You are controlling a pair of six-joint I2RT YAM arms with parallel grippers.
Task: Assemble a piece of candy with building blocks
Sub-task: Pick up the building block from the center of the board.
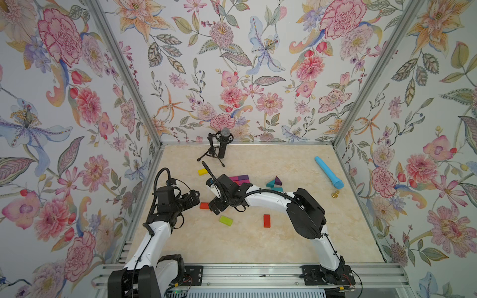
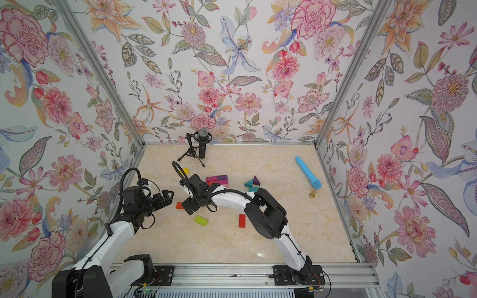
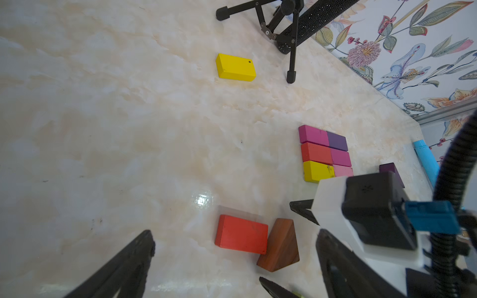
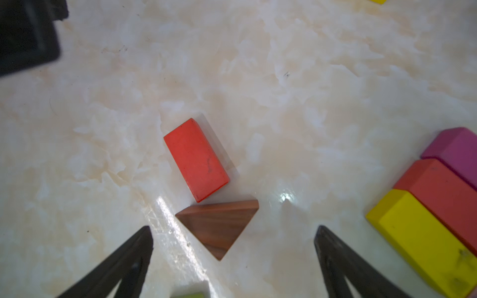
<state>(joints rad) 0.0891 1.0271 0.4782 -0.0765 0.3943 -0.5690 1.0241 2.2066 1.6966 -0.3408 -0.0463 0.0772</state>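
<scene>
On the table, centre: brick grid (image 3: 325, 154), six flat bricks laid edge to edge, with magenta, red and yellow beside purple, magenta and pink; judged to be the candy's body.
Beside the grid: teal and purple triangles (image 1: 272, 183), grouped on the side toward the blue stick (image 1: 327, 171).
Loose pieces: brown triangle (image 4: 219, 224), touching or all but touching a corner of the red brick (image 4: 196, 160); green brick (image 1: 226, 220), second red brick (image 1: 267, 220) and yellow brick (image 3: 236, 67) lie apart from these.
Left gripper (image 3: 232, 236): fingers spread wide and holding nothing; the red brick lies just ahead of them.
Right gripper (image 4: 233, 229): fingers spread wide and empty; the brown triangle sits between the tips.
Step in hand: judged to be fetching the brown triangle as a wrapper end; the body looks complete.
Next move calls for: lowering the right fingers around the triangle, then closing without shoving the red brick. The triangle probably then goes against the grid's side facing away from the teal and purple triangles.
Caution: the two grippers are close together, so the left one probably needs to keep clear.
</scene>
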